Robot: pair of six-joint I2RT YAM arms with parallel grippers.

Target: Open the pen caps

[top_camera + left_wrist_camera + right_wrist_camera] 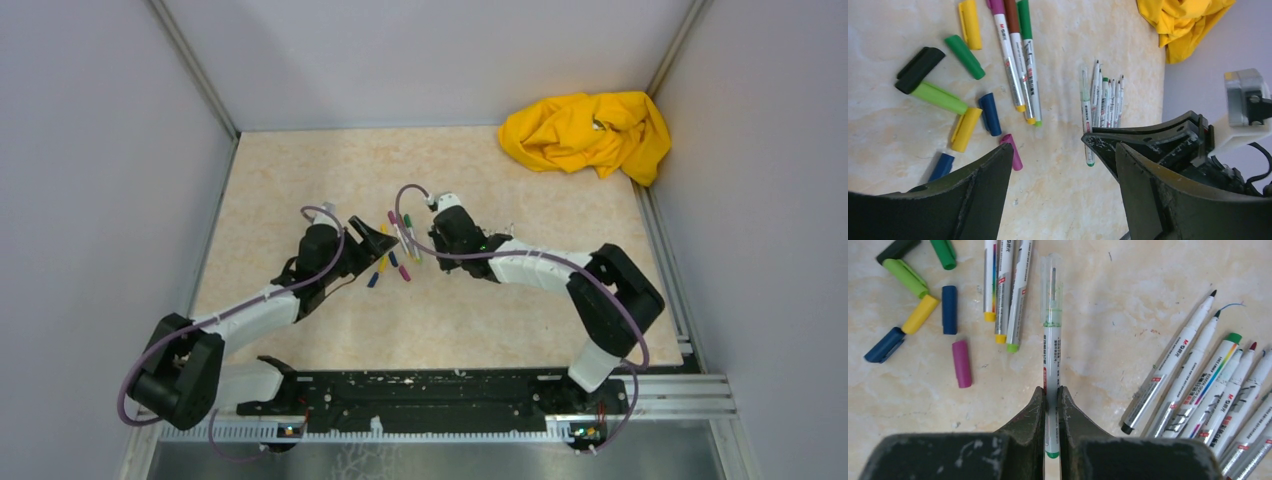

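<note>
Right wrist view showed you your right gripper [1050, 390] squeezed tight on one thin pen [1052, 355], with both fingers pressed on the white barrel. That pen pointed straight away from the gripper, low over the table [1108, 340], and you could not tell if it touched. Its clear cap [1052, 282] was on the far end. Just to its left you had three pens [1005, 290] lying side by side. Further left, the loose caps [949, 310] were scattered about: black, green, light green, yellow, blue, dark blue and pink. To the right lay a bunch of open pens [1198, 385] with bare tips, packed close together. Your left gripper [1064, 150] hung above the table with its fingers wide apart and nothing between them. From the top view, both grippers were near the middle of the table, and the yellow cloth [590, 130] sat well apart in the far right corner.
</note>
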